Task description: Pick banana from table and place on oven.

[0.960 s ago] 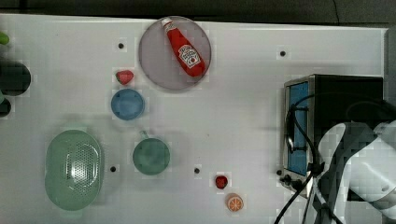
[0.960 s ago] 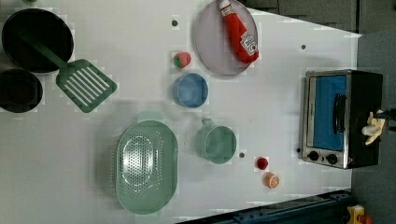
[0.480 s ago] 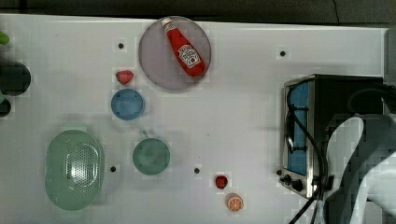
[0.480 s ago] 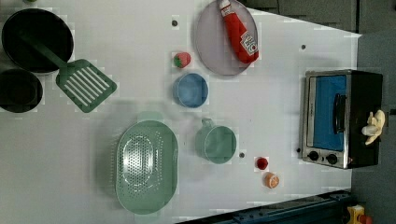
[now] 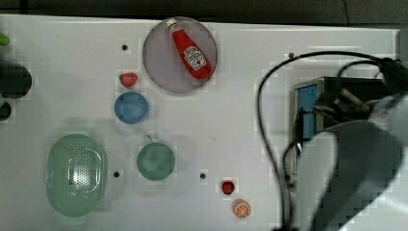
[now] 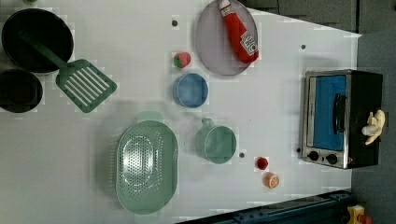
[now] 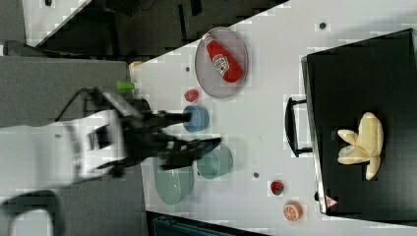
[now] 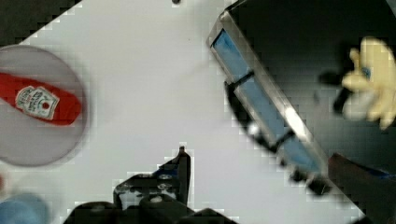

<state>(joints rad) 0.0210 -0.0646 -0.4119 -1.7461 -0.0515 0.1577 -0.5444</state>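
The pale yellow banana (image 6: 373, 127) lies on the oven's black top (image 6: 366, 93), near the middle; it also shows in the right view (image 7: 361, 145) and the wrist view (image 8: 373, 95). The oven (image 7: 364, 73) stands at the white table's (image 6: 140, 46) edge, at the left view's right, its blue glass door (image 8: 261, 107) shut. My gripper (image 7: 204, 129) is open and holds nothing. It hangs in the air well away from the banana. One dark fingertip (image 8: 182, 161) shows over the bare table. In the top view my arm (image 5: 356, 168) covers most of the oven (image 5: 308, 96).
A ketchup bottle (image 6: 240, 32) lies on a grey plate (image 6: 212, 51). A blue bowl (image 6: 190, 90), green cup (image 6: 217, 143), green colander (image 6: 145, 165), strawberry (image 6: 182, 59), orange slice (image 6: 271, 179) and small red piece (image 6: 262, 163) dot the table. Black pots (image 6: 37, 35) and a spatula (image 6: 86, 86) sit at the left view's left.
In the top view my arm has grown larger and spread over the oven. The banana stays on the oven top, unmoved.
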